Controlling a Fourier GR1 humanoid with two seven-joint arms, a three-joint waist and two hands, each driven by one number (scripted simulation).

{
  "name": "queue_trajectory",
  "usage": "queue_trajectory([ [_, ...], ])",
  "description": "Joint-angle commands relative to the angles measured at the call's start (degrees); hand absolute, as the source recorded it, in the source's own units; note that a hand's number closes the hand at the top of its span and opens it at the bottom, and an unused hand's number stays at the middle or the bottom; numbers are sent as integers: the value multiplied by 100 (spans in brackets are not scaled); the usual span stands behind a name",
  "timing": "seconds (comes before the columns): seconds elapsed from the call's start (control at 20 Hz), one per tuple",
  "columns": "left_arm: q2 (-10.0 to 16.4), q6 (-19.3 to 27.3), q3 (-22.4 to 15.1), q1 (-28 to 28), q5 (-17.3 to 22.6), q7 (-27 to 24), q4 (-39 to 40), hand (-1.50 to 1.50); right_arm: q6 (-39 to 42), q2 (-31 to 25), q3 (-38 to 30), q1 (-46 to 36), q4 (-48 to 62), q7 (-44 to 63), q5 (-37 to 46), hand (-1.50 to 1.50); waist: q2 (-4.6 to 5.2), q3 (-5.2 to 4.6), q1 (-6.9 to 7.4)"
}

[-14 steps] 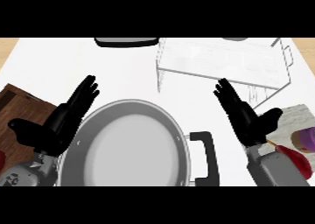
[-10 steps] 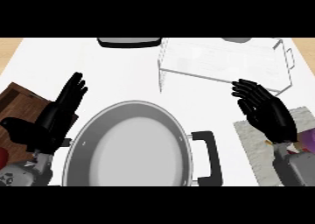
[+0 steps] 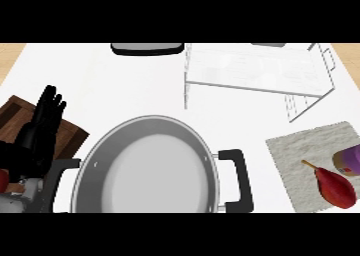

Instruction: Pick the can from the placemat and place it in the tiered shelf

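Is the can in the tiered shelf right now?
No, the can sits on the placemat near the view's right edge, apart from the tiered shelf.

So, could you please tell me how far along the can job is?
Nothing looks done: the can sits on the placemat, and the tiered shelf shows nothing inside. Nothing is in hand: the left hand rests open at the view's left, the right hand is out of view. Grasping, lifting and shelving the can remain.

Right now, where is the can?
In the head view the can is at the far right edge, on the placemat, next to a red item, with the shelf farther back.
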Motion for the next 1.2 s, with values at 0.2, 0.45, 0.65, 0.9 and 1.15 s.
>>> queue_trajectory([
  [0.2,-96,143,37,252,-142,22,-168,0,1518,-1494,-367,1386,-842,327,203,-150,-21,-18,-12],
  [0.45,-168,145,-81,331,-223,22,-197,0,1611,-2473,-38,1622,-1776,1405,793,-150,-26,-35,21],
  [0.65,-73,181,-95,123,-325,239,-318,0,1174,-3163,216,1633,-2134,2109,1891,-150,4,-28,130],
  [0.9,-94,-21,53,250,-176,57,-262,0,986,-3524,697,1641,-2971,3680,2470,-150,13,-26,182],
  [1.15,-318,24,-16,-114,-347,231,-205,0,765,-2923,1640,1040,-2977,4565,3259,-150,41,-7,248],
])
